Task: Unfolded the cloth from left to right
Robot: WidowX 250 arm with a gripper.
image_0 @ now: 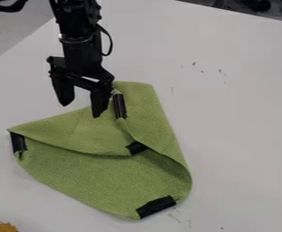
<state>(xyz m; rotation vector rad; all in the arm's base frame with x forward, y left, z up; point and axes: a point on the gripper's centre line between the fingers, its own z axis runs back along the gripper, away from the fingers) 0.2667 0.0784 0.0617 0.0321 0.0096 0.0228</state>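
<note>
Where my gripper (80, 111) hangs: at the upper-left side of the green cloth (88, 172)
Fingers: spread apart, tips down
Cloth: on the counter (234, 113), between its left and right edges, partly folded over itself
Black strips (156, 206): four I can see, along the cloth's borders

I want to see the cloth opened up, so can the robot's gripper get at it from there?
Probably yes: the gripper hangs open by the upper edge of the green cloth, and nothing seems to block the way.
</note>
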